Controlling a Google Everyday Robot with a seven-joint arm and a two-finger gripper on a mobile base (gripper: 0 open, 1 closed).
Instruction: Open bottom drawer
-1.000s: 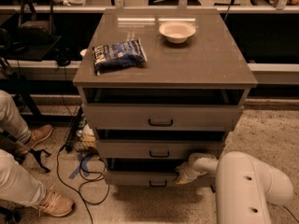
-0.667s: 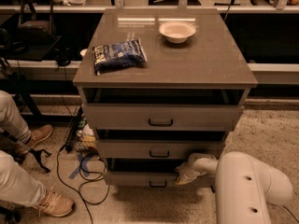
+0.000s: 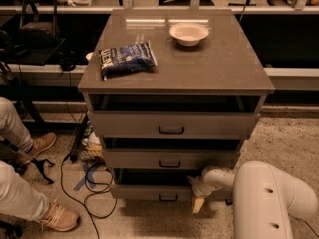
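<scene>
The grey-brown cabinet (image 3: 177,63) has three drawers. The bottom drawer (image 3: 144,191) is the lowest and slimmest, with a small black bar handle (image 3: 168,198) at its centre. It stands out a little, with a dark gap above its front. My gripper (image 3: 197,199) is at the end of the white arm (image 3: 264,198). It sits low against the right part of the bottom drawer's front, just right of the handle. The top drawer (image 3: 171,126) and middle drawer (image 3: 170,160) also stand slightly out.
A blue snack bag (image 3: 127,59) and a white bowl (image 3: 189,33) lie on the cabinet top. A seated person's legs and shoes (image 3: 30,203) are at the left. Black cables (image 3: 84,183) lie on the floor by the cabinet's left foot. Desks stand behind.
My gripper has opened wider at the bottom drawer's front. The drawers, bag and bowl look unchanged.
</scene>
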